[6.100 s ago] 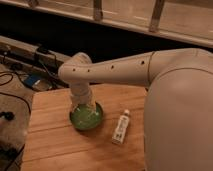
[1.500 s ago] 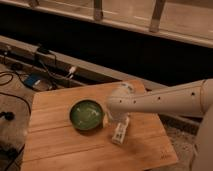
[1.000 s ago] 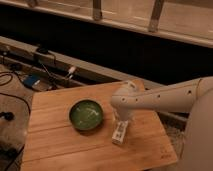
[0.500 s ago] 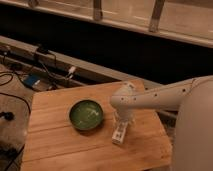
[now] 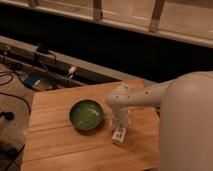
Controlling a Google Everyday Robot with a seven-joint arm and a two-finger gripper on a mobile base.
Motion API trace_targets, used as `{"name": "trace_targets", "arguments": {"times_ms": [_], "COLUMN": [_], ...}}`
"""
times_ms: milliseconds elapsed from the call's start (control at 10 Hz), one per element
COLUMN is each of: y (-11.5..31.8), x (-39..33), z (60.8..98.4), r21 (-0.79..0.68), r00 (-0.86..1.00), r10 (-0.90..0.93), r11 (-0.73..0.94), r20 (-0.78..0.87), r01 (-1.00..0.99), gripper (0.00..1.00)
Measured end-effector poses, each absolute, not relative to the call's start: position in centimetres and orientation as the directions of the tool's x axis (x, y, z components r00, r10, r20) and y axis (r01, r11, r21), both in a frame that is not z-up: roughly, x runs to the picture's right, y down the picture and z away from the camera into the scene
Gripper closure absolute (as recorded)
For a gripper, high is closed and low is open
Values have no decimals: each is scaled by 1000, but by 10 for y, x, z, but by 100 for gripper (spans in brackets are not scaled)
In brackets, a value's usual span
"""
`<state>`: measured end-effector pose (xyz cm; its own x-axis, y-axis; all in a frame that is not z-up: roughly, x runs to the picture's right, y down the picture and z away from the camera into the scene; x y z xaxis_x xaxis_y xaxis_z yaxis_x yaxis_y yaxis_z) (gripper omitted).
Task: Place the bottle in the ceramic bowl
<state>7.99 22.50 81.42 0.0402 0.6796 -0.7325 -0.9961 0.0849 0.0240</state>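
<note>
The green ceramic bowl (image 5: 86, 114) sits on the wooden table (image 5: 60, 145), left of centre, with nothing in it. The small white bottle (image 5: 119, 133) lies on the table just right of the bowl. My gripper (image 5: 120, 120) hangs straight down from the white arm (image 5: 145, 96) and sits right over the bottle's upper end, hiding that part. Only the bottle's lower end shows below the gripper.
Black cables, a blue device (image 5: 31, 81) and plugs lie on the floor and ledge to the left of the table. A dark wall and railing (image 5: 100, 20) run behind. The robot's large white body (image 5: 187, 130) fills the right side.
The arm has swung from over the bowl to over the bottle and lowered onto it. In the last second it has kept moving. The bottle and bowl stay in place.
</note>
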Motion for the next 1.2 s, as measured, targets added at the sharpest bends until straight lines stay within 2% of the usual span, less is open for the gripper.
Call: {"name": "trace_targets", "arguments": {"times_ms": [400,600,1200], "y": [226,208,145], "x": [82,97,108], "z": [812,797,737], "r21": [16,46,78], "r00": [32,-19,-85], "r10": [674,710,827], "r11": [65,19,-50], "r20": [-738,-704,-556], "r01": [-998,-999,-996], "gripper": [85,100,100]}}
